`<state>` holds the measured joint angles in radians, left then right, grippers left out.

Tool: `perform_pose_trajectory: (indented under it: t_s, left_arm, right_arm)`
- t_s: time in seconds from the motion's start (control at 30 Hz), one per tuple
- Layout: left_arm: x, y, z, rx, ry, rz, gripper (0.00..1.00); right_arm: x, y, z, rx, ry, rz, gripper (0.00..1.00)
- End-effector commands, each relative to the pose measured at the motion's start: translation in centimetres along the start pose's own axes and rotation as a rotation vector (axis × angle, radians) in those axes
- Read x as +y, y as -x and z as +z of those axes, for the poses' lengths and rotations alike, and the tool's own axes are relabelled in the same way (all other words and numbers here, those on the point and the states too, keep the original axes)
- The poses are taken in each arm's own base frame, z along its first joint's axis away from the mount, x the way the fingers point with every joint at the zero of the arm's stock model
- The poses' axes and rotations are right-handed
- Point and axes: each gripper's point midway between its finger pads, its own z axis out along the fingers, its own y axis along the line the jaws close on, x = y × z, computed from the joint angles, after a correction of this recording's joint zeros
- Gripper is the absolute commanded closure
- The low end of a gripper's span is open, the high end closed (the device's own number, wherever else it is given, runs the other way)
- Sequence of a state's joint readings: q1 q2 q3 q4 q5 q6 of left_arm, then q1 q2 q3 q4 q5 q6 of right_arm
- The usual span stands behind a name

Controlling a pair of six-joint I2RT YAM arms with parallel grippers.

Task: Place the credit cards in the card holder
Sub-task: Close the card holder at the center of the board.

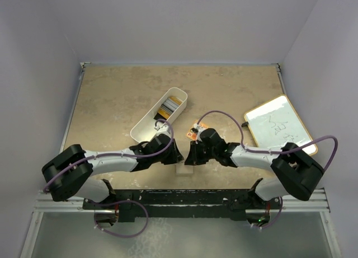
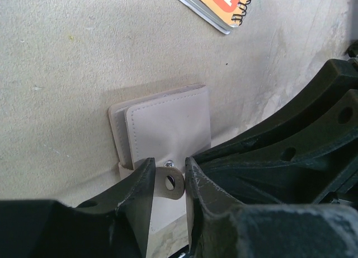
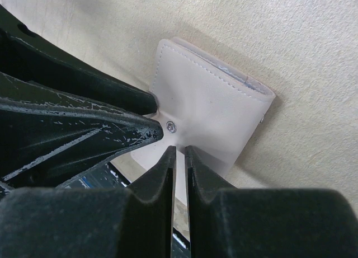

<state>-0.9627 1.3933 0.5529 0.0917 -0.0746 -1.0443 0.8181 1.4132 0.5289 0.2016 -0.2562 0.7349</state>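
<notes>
Right gripper (image 3: 179, 150), nearly closed, is over the small beige leather folding card holder (image 3: 212, 101), I think to anchor it. Left gripper (image 2: 169, 167) straddles its snap tab (image 2: 178, 192); whether it grips, I can't tell.

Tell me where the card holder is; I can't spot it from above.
In the top view, the card holder lies at centre near the table's front edge, between the left gripper and right gripper.

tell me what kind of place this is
Probably a robot lab test cell: plain walls box in a beige tabletop, two arms are bolted to a rail at its near edge, with a white bin of cards and a small whiteboard as props.
</notes>
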Motion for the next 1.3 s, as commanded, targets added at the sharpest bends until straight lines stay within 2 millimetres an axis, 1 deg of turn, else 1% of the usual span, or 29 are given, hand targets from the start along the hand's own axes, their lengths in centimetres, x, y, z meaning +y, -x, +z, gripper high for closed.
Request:
perform_pose_trajectory:
  t_s: [0.0, 0.13, 0.27, 0.37, 0.43, 0.5, 0.57, 0.73, 0.87, 1.0, 1.27]
  left_arm:
    - [-0.9, 1.0, 0.3, -0.036, -0.025, -0.023, 0.73]
    - [-1.0, 1.0, 0.3, -0.036, -0.028, -0.024, 0.69]
    - [-1.0, 1.1, 0.1, -0.045, -0.029, -0.025, 0.67]
    - [-0.9, 1.1, 0.3, -0.048, -0.029, -0.033, 0.68]
    - [-0.9, 0.9, 0.5, -0.041, -0.031, -0.034, 0.74]
    - [-0.7, 0.9, 0.6, -0.041, -0.024, -0.035, 0.85]
    - [-0.6, 1.1, 0.5, -0.047, -0.014, -0.037, 0.91]
    - [0.0, 1.4, 0.4, -0.065, 0.016, -0.042, 0.93]
    - [0.2, 1.5, 0.4, -0.069, 0.024, -0.045, 0.94]
    - [0.5, 1.4, 0.5, -0.067, 0.028, -0.048, 0.94]
    - [0.5, 1.4, 0.5, -0.065, 0.028, -0.047, 0.94]
  right_arm:
    - [-2.3, -0.7, -0.4, -0.015, -0.093, 0.006, 0.86]
    - [-1.5, -0.1, -0.9, -0.055, -0.058, 0.023, 0.85]
    - [-0.9, 0.1, -1.0, -0.066, -0.034, 0.033, 0.85]
    - [0.0, 0.5, -1.3, -0.082, 0.005, 0.043, 0.85]
    - [0.8, 0.9, -1.4, -0.098, 0.044, 0.055, 0.84]
    - [1.4, 1.1, -1.3, -0.111, 0.081, 0.078, 0.84]
    - [1.8, 1.1, -1.2, -0.119, 0.110, 0.099, 0.84]
    - [2.4, 1.4, -1.1, -0.138, 0.147, 0.137, 0.81]
    - [3.2, 1.7, -1.1, -0.145, 0.189, 0.163, 0.78]
    - [3.6, 1.9, -1.0, -0.154, 0.210, 0.197, 0.76]
    - [3.9, 1.9, -0.4, -0.142, 0.209, 0.212, 0.77]
